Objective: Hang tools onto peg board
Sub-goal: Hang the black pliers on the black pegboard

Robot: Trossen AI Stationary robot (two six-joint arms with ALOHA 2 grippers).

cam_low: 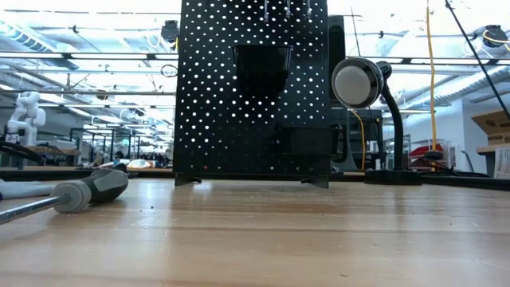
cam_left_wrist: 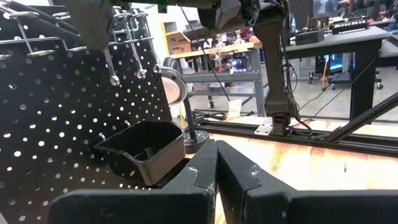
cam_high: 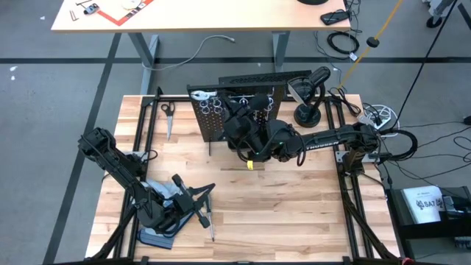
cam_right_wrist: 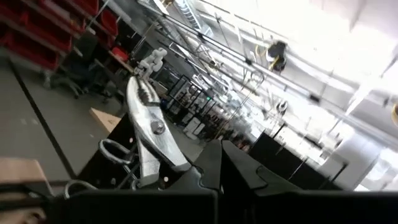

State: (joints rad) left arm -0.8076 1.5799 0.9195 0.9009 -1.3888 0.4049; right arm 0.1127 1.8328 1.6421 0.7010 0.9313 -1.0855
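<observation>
A white box (cam_high: 429, 204) off the table, well away from the right gripper, has dark print that seems to read "SA7".

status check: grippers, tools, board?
Right gripper shut, up at the peg board, pliers beside it. Left gripper shut, empty. Screwdriver on the table.

Grey floor (cam_high: 44, 110), light desk (cam_high: 221, 15), perhaps red shelving (cam_right_wrist: 37, 37) beyond.
</observation>
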